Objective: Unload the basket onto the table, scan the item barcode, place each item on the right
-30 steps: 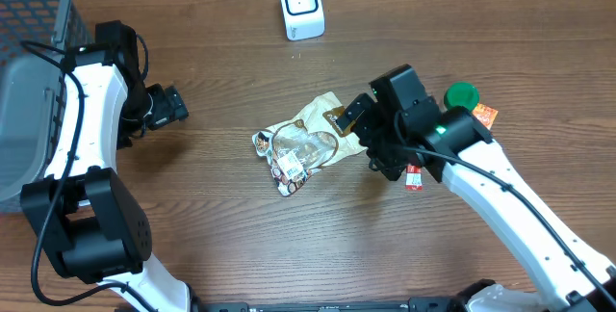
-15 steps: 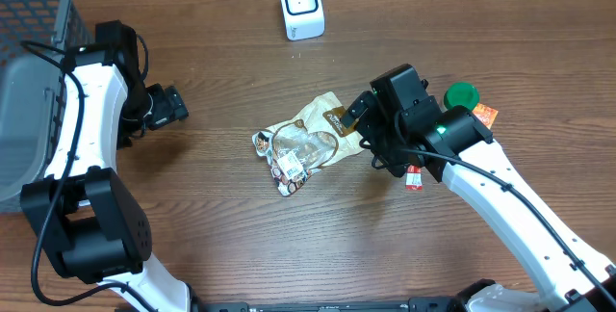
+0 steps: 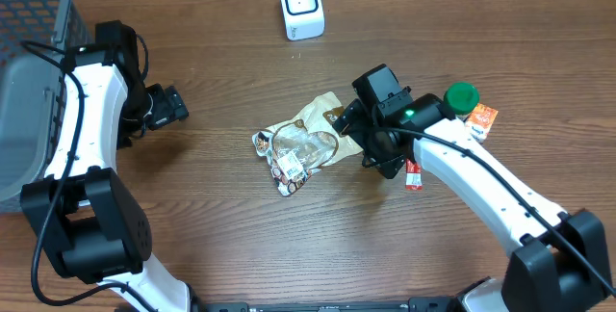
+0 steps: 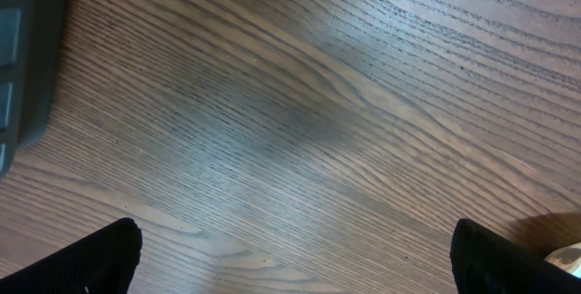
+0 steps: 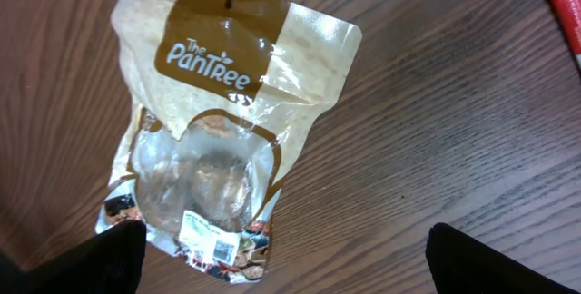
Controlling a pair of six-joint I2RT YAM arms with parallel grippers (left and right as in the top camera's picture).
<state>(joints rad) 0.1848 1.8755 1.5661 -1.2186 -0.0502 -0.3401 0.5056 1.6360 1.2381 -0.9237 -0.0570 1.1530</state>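
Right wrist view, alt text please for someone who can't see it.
A tan-and-brown PanTree snack pouch with a clear window lies flat on the wooden table, white label near its lower end. Fingertips of the open right end effector frame the bottom corners; a red packet peeks in top right.

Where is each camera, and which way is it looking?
Overhead: above the table, looking straight down at the snack bag, scanner and basket; the left arm and right arm show.
Left wrist: on the left arm, facing down at bare wood; the left fingers show in the bottom corners.
Right wrist: on the right arm, looking down on the snack bag; the right fingers show, spread wide.
Shared: overhead and right wrist both see the snack bag.
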